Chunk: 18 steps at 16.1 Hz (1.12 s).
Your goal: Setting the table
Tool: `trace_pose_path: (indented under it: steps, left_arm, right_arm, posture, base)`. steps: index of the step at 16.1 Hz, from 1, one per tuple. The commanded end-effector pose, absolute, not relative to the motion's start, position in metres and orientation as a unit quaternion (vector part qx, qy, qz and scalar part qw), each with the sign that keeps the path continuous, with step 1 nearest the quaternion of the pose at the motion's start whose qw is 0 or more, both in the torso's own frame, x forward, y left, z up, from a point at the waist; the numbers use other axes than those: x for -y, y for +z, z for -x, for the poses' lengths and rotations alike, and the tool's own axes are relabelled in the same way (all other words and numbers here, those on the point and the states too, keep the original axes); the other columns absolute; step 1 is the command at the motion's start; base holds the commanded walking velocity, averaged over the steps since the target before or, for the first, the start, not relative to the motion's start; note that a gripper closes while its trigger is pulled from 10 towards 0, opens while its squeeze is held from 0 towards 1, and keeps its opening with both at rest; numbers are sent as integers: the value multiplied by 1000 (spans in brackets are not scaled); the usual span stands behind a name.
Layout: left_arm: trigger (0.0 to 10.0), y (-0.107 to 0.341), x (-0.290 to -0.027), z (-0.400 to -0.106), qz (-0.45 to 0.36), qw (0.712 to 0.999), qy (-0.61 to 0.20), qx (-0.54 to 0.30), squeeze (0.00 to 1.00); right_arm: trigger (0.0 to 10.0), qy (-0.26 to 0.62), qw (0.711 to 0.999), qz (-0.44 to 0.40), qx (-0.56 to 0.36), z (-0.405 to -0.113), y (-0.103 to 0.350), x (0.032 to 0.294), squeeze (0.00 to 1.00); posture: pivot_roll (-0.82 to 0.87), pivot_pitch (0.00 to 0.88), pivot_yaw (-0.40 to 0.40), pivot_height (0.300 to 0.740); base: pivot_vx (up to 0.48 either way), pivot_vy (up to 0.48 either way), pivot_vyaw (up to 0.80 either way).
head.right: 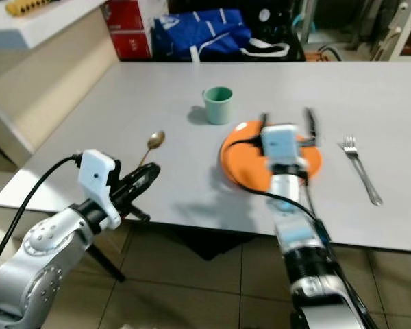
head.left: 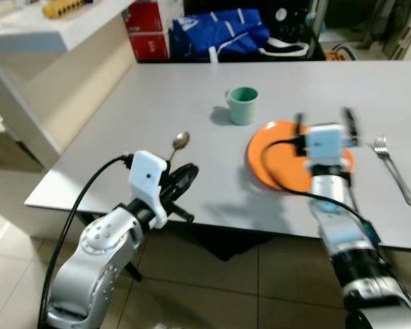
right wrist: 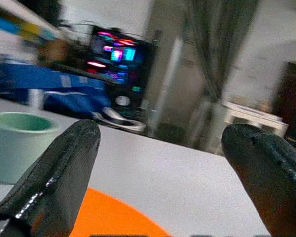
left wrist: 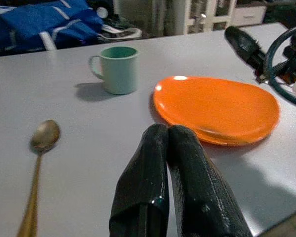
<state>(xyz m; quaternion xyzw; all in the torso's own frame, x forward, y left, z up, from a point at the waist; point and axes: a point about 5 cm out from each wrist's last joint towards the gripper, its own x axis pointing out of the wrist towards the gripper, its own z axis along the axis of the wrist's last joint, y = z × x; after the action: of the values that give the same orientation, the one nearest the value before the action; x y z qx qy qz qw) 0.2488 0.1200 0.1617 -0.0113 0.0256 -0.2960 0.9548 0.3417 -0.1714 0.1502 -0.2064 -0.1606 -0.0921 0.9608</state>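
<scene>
- While the right gripper point(head.left: 323, 122) hovers over the plate point(head.left: 277, 161), its fingers are spread wide, pointing level well above it.
- Fork point(head.left: 396, 170) lies right of the plate, spoon point(head.left: 179, 142) to its left, cup point(head.left: 243, 104) behind.
- Left gripper point(left wrist: 172, 136), fingers pressed together, waits at the table point(head.left: 157, 89) edge near the spoon.

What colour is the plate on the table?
Orange; the plate shows best in the left wrist view.

Grey tabletop point(head.left: 157, 103) carries a green mug point(head.left: 243, 105), orange plate point(head.left: 274, 161) just beside it, spoon point(head.left: 179, 144) on the left, fork point(head.left: 394, 168) on the right.
</scene>
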Motion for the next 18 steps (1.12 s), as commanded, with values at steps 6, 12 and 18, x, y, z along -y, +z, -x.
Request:
trace_pose_path:
  steps: [6, 12, 18]
  left_arm:
    - [10000, 169, -135, -273, 8, 976, -217, 6, 0]
    - [10000, 169, -122, -288, 23, 978, -207, 22, 0]
    - [10000, 168, -118, -296, 26, 976, -215, 27, 0]
  right_arm:
    - [10000, -116, 946, 198, 230, -347, 191, 176, 0]
    - [10000, -110, 948, 197, 226, -330, 177, 175, 0]
    - [10000, -112, 944, 204, 234, -325, 180, 175, 0]
  posture:
    - [-124, 0, 99, 740]
    - [-207, 0, 118, 740]
    - [-224, 0, 128, 740]
  base:
    - [0, 0, 0]
    - [0, -343, 0]
    - [227, -395, 0]
